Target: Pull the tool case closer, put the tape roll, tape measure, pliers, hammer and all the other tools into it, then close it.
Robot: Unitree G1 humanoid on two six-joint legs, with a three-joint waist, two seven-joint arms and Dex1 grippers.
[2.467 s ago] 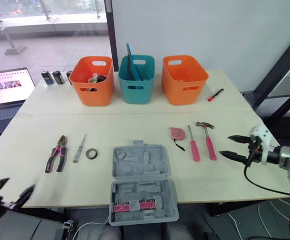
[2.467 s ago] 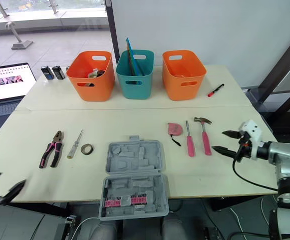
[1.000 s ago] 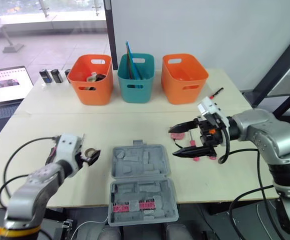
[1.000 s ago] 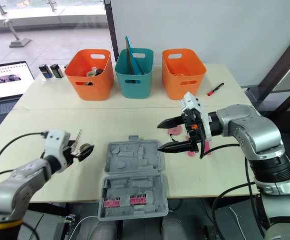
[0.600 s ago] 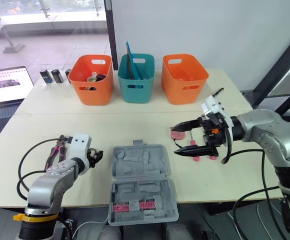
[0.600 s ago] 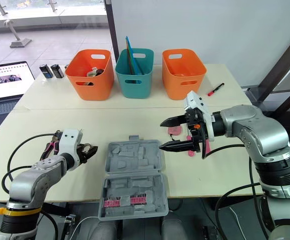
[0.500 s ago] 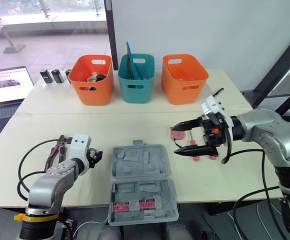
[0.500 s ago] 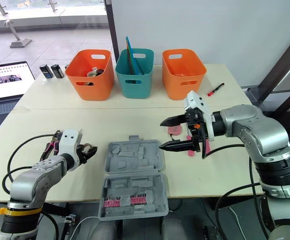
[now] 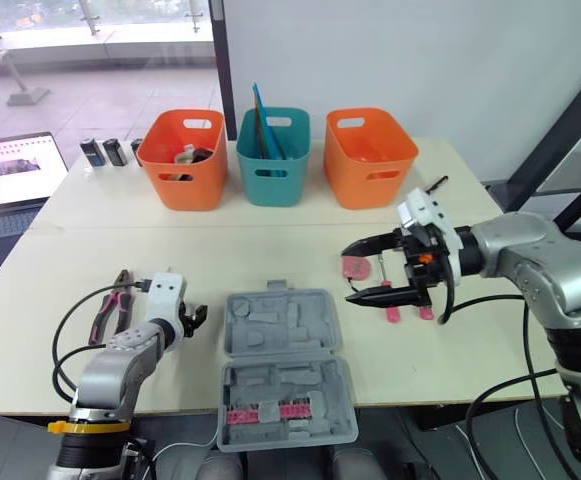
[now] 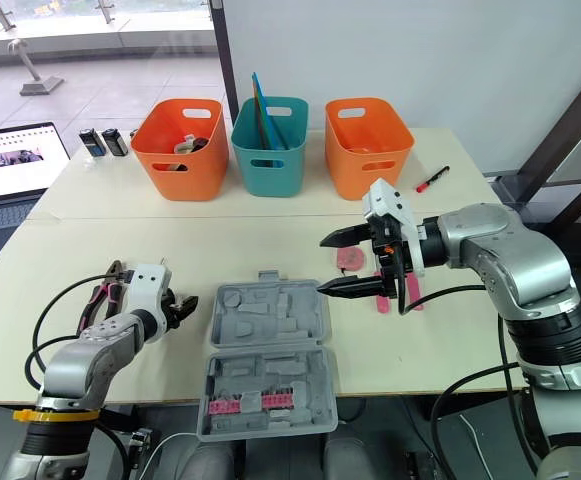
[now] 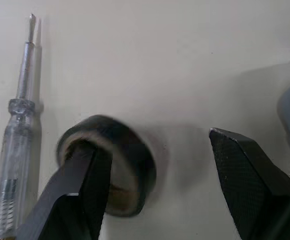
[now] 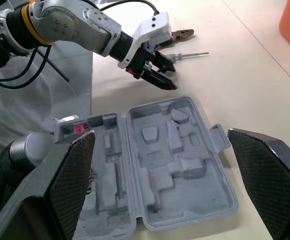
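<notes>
- The left gripper (image 10: 180, 310) has swung in from the near table edge and come down on the tape roll (image 11: 129, 146).
- Its jaws are moderately open. One finger (image 11: 80, 185) reaches into the roll's hole, while the other stands on the bare table, apart from the roll's outer wall.
- So the roll's wall lies between the jaws, but they have not closed on it. The roll lies flat on the table, just beside the clear screwdriver (image 11: 20, 125) and left of the case (image 9: 280, 325).
- The pliers (image 9: 108, 318) lie untouched further left.
- The right gripper (image 10: 321, 265) has also come in from the right edge and hovers wide open, holding nothing. It hangs by the case's right side, near the tape measure (image 10: 349, 258), and has barely shifted in the last second.
- The pink screwdriver (image 10: 381, 300) and hammer (image 10: 411, 292) lie where they were, partly behind that arm.
- The case lies open at the near edge, unmoved, with no loose tool in it.
- Judgement: packing is just starting, roll first. The next step is to close on the roll's wall and lift. A thin hold on one wall may let the roll tilt or slip.
</notes>
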